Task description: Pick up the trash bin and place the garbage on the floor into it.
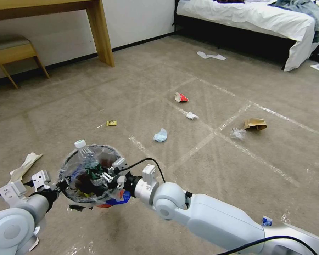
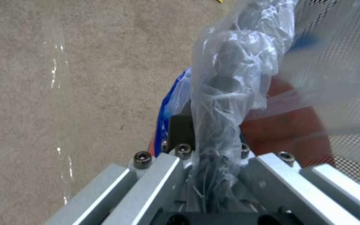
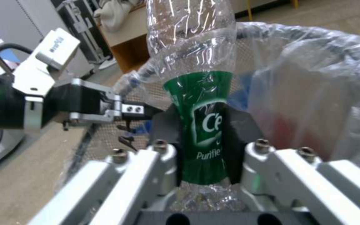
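The trash bin (image 1: 78, 193), lined with crinkled clear plastic, hangs above the floor (image 1: 216, 166) at the lower left. My left gripper (image 1: 62, 184) is shut on its rim; the left wrist view shows the fingers clamping rim and liner (image 2: 219, 103). My right gripper (image 1: 109, 174) is opening around a clear bottle (image 1: 85, 155) with a green label (image 3: 201, 103), tilted over the bin's mouth. Garbage lies on the carpet: a red-white carton (image 1: 181, 97), a white tissue (image 1: 192, 115), a blue mask (image 1: 160, 135), a brown paper bag (image 1: 255, 124), a clear wrapper (image 1: 237, 133) and a yellow wrapper (image 1: 111, 123).
White paper (image 1: 24, 164) lies at the left, near my left arm. Two white slippers (image 1: 211, 55) lie before the bed (image 1: 258, 17) at the back right. A wooden desk leg (image 1: 101, 32) and a stool (image 1: 12, 53) stand by the back wall.
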